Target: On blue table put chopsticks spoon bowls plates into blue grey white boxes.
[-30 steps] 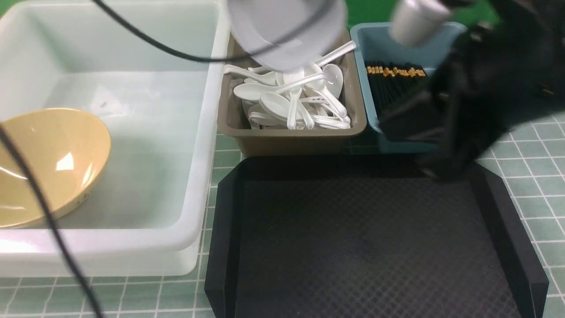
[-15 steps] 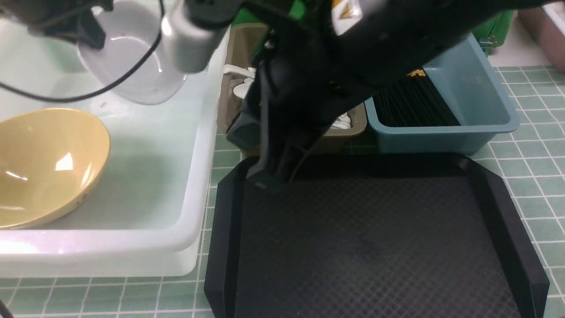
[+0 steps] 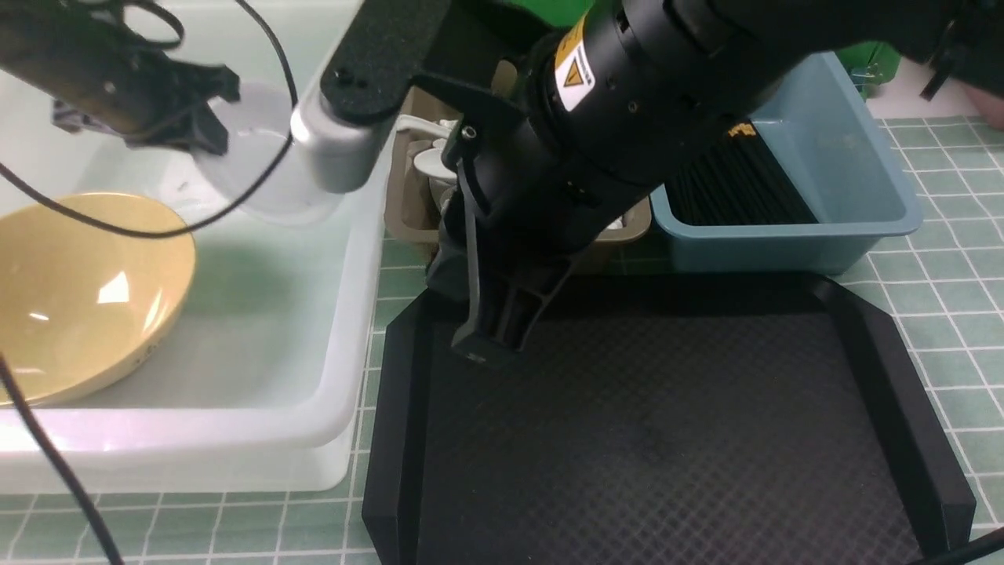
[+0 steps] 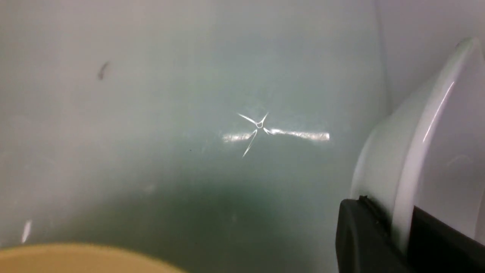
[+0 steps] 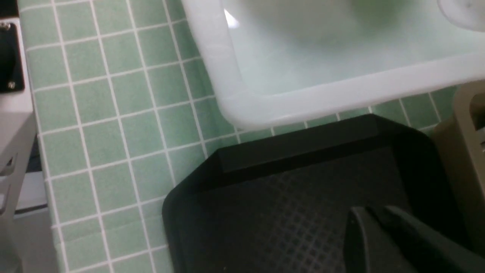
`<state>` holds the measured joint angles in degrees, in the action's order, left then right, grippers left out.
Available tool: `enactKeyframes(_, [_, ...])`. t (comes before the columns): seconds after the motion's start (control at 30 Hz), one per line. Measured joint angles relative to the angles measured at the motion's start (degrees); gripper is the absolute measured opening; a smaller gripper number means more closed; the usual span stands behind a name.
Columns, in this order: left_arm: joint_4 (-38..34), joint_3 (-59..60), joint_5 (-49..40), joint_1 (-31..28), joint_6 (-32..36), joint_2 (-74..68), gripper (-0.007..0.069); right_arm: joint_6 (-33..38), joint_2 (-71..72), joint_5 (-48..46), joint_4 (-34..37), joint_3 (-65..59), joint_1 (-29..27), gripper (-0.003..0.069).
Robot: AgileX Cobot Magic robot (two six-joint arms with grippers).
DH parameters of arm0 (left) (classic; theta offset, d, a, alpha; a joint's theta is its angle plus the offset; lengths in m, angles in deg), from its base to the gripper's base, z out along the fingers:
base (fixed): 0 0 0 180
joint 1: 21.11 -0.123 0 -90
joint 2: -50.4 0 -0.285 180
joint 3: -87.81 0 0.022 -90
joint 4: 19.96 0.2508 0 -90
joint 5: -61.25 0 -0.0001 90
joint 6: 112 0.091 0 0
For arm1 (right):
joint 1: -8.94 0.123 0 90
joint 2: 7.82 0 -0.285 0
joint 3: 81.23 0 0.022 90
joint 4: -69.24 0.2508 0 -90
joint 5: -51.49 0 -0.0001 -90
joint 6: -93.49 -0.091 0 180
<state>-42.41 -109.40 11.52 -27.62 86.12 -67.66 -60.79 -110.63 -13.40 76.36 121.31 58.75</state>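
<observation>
My left gripper is shut on the rim of a white bowl and holds it tilted over the back right of the white box. The left wrist view shows that bowl clamped between the black fingers above the box floor. A yellow bowl leans in the box's left side. My right gripper is slightly open and empty over the far left corner of the black tray; the right wrist view shows its gripper with the fingers nearly together. White spoons lie in the grey box. Black chopsticks lie in the blue box.
The right arm crosses in front of the grey box and hides most of it. A black cable hangs over the white box. The green tiled table surrounds the tray.
The left gripper has carried the white bowl from above the grey box leftward and down into the white box. The right arm has swung left from the blue box to the tray's far left corner.
</observation>
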Motion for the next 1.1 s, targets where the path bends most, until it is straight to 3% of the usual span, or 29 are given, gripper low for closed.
enactKeyframes(0.1, [-1.88,0.0,0.32,0.0,2.08,-3.2,0.0014,0.0,0.0,-0.92,-0.06,0.0,0.0,0.0078])
enactKeyframes(0.3, [-2.82,0.0,1.35,0.0,4.03,-6.34,0.0101,0.0,0.0,-2.13,-0.11,0.0,0.0,0.008])
enactKeyframes(0.57, [-0.46,-2.38,-0.34,0.0,7.6,-6.94,0.0355,0.0,0.0,-3.18,-0.29,0.04,0.0,0.0087])
enactKeyframes(0.73, [0.71,-9.1,-6.76,0.0,7.04,-4.33,0.0423,0.0,0.0,-4.04,-1.59,0.04,0.0,0.0089])
enactKeyframes(0.93, [0.14,-16.46,-16.16,2.33,0.41,3.82,0.0371,-2.13,0.48,-4.22,-6.29,0.04,0.0,0.0094])
enactKeyframes(1.1, [9.43,-17.28,-21.22,11.17,-1.32,13.02,0.0204,-5.06,3.26,-4.94,-11.86,0.04,0.0,0.0096])
